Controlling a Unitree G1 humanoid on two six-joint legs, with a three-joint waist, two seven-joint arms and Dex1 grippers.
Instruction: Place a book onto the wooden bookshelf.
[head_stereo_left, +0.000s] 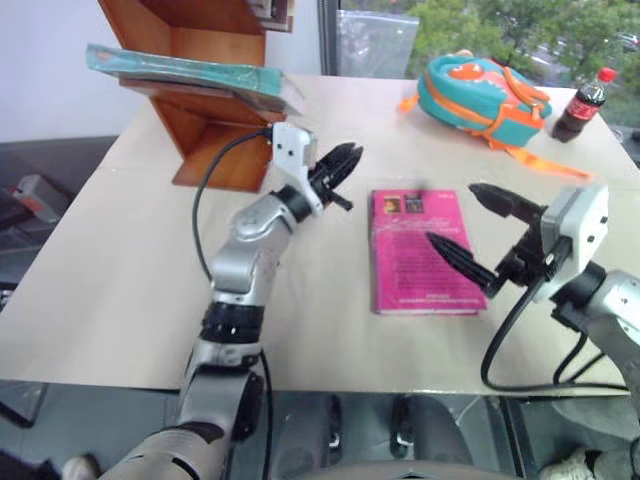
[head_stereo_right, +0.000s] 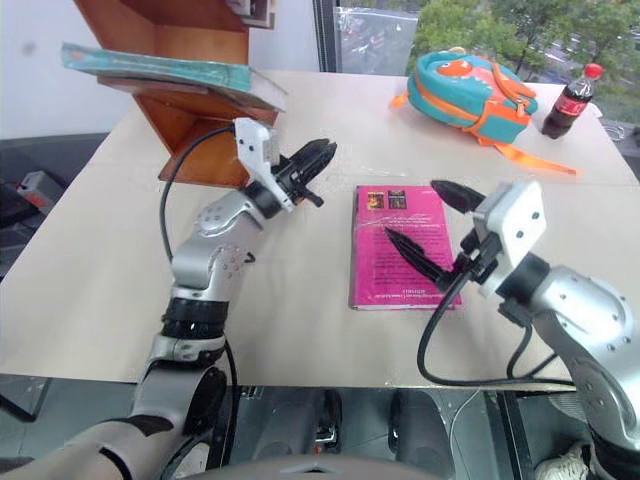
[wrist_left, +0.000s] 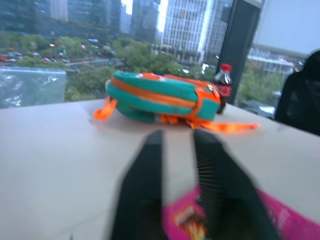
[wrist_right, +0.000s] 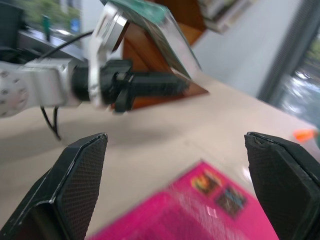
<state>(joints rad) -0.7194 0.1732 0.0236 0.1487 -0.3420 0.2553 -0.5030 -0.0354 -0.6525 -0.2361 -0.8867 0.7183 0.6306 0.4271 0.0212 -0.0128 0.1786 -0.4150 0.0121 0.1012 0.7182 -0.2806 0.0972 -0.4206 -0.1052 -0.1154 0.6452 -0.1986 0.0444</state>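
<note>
The teal-green book (head_stereo_left: 190, 72) lies flat on a slanted board of the reddish-brown wooden bookshelf (head_stereo_left: 215, 130) at the table's far left, one end jutting out past the board. My left gripper (head_stereo_left: 342, 162) is just right of the shelf, below and clear of the book, shut with nothing in it. In the left wrist view its fingers (wrist_left: 150, 170) point toward the backpack. My right gripper (head_stereo_left: 451, 213) hovers open over the right half of a pink book, nothing between its fingers (wrist_right: 82, 175).
A magenta-pink book (head_stereo_left: 420, 250) lies flat mid-table. A teal and orange backpack (head_stereo_left: 480, 95) and a cola bottle (head_stereo_left: 583, 105) stand at the far right. The table's front edge (head_stereo_left: 300, 385) is near my arms.
</note>
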